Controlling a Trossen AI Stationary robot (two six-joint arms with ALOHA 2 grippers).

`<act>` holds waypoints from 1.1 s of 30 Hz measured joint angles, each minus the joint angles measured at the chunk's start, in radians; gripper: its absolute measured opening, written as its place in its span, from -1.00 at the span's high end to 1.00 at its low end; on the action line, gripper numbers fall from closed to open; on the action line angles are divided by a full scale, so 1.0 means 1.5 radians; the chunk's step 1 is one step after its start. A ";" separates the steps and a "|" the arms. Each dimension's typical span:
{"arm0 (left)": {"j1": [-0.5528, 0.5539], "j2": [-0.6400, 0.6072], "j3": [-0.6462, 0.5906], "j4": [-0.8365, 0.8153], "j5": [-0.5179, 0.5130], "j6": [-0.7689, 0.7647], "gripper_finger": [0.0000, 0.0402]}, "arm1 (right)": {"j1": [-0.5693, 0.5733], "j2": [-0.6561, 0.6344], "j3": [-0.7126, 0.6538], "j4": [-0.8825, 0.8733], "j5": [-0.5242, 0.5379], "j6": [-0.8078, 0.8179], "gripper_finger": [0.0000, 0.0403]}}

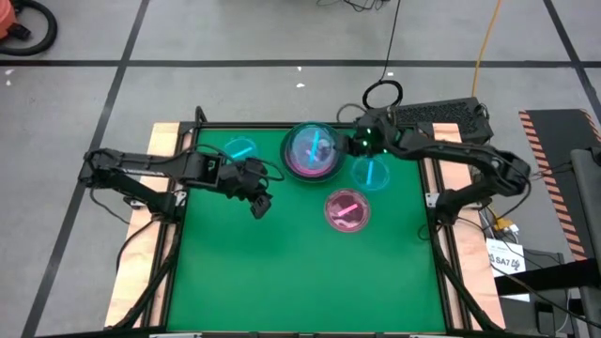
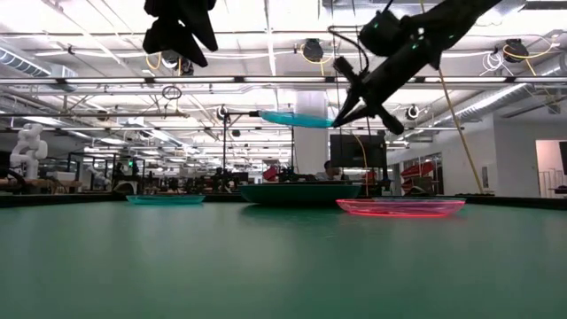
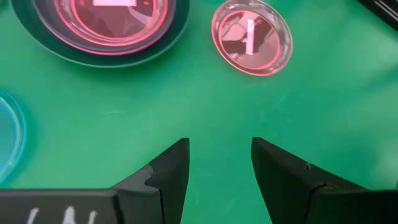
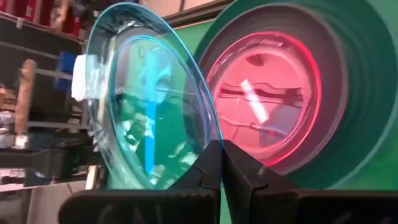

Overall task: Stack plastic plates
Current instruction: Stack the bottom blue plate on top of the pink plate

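A large dark green-grey plate sits near the table's far edge with a translucent pink plate lying in it. My right gripper is shut on a small translucent cyan plate, which hovers over that stack. Two more cyan plates lie flat on the table, one to the stack's right and one to its left. A translucent pink plate rests nearer the middle. My left gripper hangs open above bare mat, left of the pink plate. My right gripper pinches the cyan plate's rim between its two fingers. It comes from the table's right and slants downward. The plate is lifted clear and roughly level, reaching out from the fingertips over the dark plate.
The green mat is bare toward the near edge. A raised black frame runs round the table, with wooden boards outside it. A cable loop and a black case lie beyond the far edge.
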 joint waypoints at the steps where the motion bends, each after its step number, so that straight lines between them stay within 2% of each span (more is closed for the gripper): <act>1: 0.005 0.000 0.000 0.000 0.000 0.004 0.11 | -0.010 0.013 0.008 0.000 -0.010 -0.005 1.00; 8: 0.036 0.000 0.000 0.000 0.008 0.015 0.11 | -0.043 0.100 0.057 0.005 -0.058 -0.040 1.00; 16: 0.052 0.000 0.000 0.001 0.011 0.015 0.11 | -0.047 0.156 0.061 -0.023 -0.059 -0.059 1.00; 24: 0.056 0.000 0.000 0.000 0.013 0.018 0.11 | -0.048 0.202 0.061 -0.015 -0.034 -0.062 0.98; 28: 0.056 0.000 0.000 0.000 0.025 0.018 0.11 | -0.048 0.203 0.060 -0.013 -0.005 -0.062 0.97; 33: 0.056 0.000 0.000 0.000 0.025 0.018 0.11 | -0.049 0.203 0.060 -0.012 -0.002 -0.066 0.97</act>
